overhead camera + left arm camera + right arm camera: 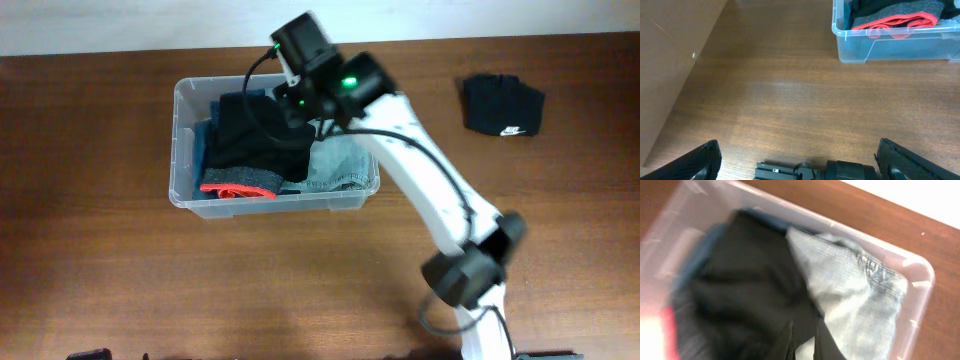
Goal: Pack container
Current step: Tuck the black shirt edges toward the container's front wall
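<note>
The clear plastic container (180, 150) stands on the brown table, left of centre. Inside lie a black garment (245, 130), light blue jeans (340, 165) and a grey garment with a red band (240, 185). My right gripper (298, 100) hangs over the container's far side. In the blurred right wrist view its fingers (791, 335) stand almost together at the edge of the black garment (740, 290), beside the jeans (850, 285), and hold nothing. My left gripper (797, 150) is open wide over bare table, well short of the container (900, 47).
A folded black garment with a small white logo (502, 104) lies on the table at the far right, apart from the container. The right arm (430, 190) crosses diagonally from the front right edge. A pale wall runs along the table's far edge.
</note>
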Available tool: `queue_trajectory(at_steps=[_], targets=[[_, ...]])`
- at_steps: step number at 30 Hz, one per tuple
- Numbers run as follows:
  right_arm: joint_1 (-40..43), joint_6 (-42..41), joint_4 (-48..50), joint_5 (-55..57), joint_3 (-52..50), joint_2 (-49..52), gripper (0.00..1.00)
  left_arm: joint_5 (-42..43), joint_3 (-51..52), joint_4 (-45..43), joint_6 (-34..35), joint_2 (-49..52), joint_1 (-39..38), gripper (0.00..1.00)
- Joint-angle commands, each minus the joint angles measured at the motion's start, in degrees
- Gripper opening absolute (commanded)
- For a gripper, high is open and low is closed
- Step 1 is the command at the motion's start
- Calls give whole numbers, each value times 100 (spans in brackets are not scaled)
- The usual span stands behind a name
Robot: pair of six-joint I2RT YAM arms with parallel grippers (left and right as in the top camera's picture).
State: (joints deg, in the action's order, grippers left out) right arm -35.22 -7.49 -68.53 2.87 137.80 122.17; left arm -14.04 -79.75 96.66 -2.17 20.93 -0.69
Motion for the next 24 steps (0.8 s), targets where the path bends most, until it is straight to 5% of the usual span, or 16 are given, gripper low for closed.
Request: queue_trajectory(at_steps=[1, 7, 24], targets=[[-9, 63, -501, -1040, 184, -358, 9, -96, 11, 0, -4, -11, -28, 99], [-72, 72, -1128, -1513, -330, -275, 8, -96, 11, 0, -4, -11, -28, 100], [-490, 151, 1423, -1869, -3305, -275, 4, -96, 11, 0, -4, -11, -28, 99]])
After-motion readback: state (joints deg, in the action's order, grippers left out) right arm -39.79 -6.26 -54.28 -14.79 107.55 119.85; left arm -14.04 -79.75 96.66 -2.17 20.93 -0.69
